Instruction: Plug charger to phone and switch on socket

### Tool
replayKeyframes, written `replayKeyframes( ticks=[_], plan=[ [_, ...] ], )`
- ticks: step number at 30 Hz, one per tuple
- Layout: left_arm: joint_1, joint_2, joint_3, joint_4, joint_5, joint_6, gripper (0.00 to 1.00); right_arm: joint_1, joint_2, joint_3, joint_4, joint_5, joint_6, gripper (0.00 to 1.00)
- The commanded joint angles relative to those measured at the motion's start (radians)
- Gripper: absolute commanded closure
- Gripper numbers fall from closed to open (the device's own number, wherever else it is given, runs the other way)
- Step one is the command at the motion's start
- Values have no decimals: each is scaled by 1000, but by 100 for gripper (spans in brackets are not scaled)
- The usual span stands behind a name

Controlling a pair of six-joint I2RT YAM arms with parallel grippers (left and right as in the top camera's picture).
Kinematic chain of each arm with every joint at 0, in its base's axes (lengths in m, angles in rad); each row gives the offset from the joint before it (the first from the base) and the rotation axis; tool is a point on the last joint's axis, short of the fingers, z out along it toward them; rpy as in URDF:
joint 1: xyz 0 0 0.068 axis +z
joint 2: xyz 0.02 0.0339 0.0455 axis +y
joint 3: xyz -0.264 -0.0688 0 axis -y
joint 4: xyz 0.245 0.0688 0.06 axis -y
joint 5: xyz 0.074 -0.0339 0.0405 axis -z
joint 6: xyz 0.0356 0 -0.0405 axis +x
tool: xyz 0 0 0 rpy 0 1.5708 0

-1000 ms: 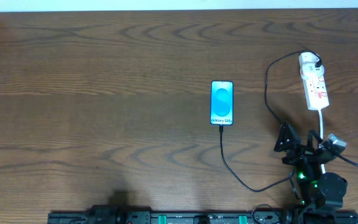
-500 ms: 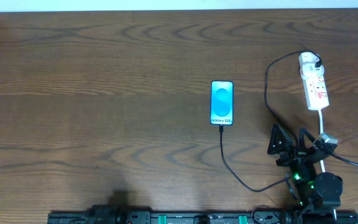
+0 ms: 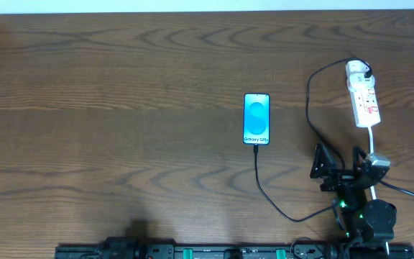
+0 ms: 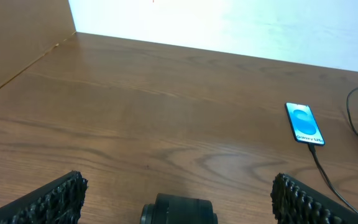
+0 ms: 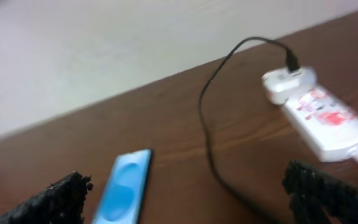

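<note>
The phone lies screen up, slightly right of mid-table. The charger meets its near edge, but the joint is too small to confirm seating. The cable loops under the right arm and up to the plug on the socket, whose switch position cannot be read. The right wrist view is blurred. Count: one phone, one cable, one socket, one white cord. The right gripper and left gripper both have their fingers spread wide and hold nothing. Since a second ago the right gripper has shifted slightly left; everything else is unmoved.
</note>
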Motion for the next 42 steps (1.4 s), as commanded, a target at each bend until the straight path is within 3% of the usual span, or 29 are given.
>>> replayKeyframes(
  ticks=[1,11,42],
  plan=[
    [-3,-1,3,-62,-9,-1,5,8,-7,-13,3,26,-237,1],
    [-3,-1,3,-62,-9,-1,5,8,-7,-13,2,27,-370,1],
    [-3,-1,3,-62,-9,-1,5,7,-6,-13,6,27,-372,1]
  ],
)
